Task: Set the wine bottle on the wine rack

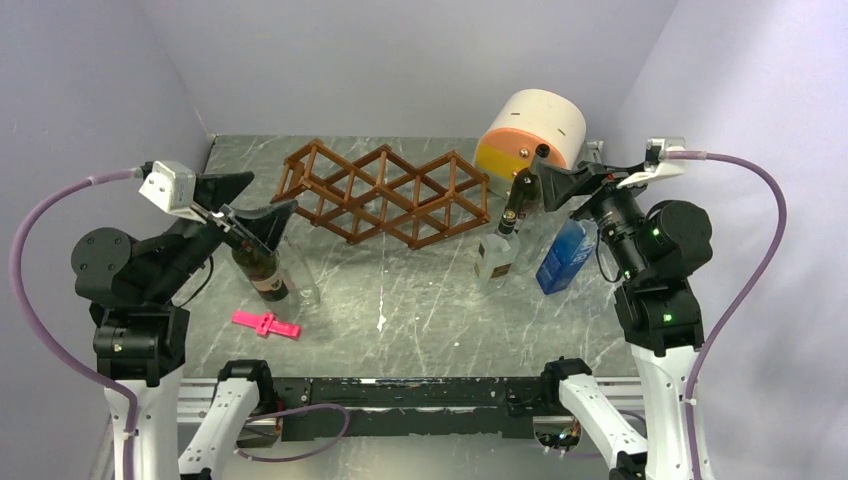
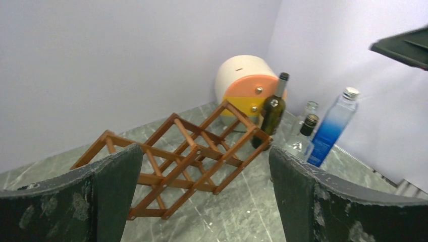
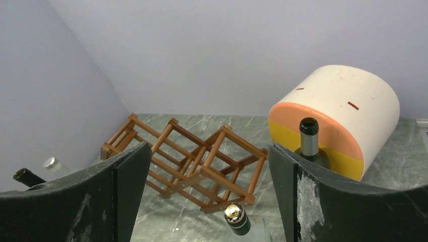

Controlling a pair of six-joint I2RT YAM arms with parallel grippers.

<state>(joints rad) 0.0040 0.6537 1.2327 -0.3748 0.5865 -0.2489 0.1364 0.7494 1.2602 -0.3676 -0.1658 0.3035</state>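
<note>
Nearest the lens, the left gripper [image 2: 204, 151] is seen spread wide, with nothing between its pads. The right gripper [image 3: 209, 148] is likewise held wide open and empty. One dark wine bottle [image 2: 272, 113] is stood upright just beside the right end of the wine rack [image 1: 385, 195], in front of the cream and orange cylinder [image 1: 530, 130]. A second dark bottle [image 1: 262, 268] is found close by the left arm. Which one is meant cannot be told. Either is judged heavy, rigid and slippery, and breakable if knocked. A hold around the body below the shoulder is advised, not on the thin neck.
</note>
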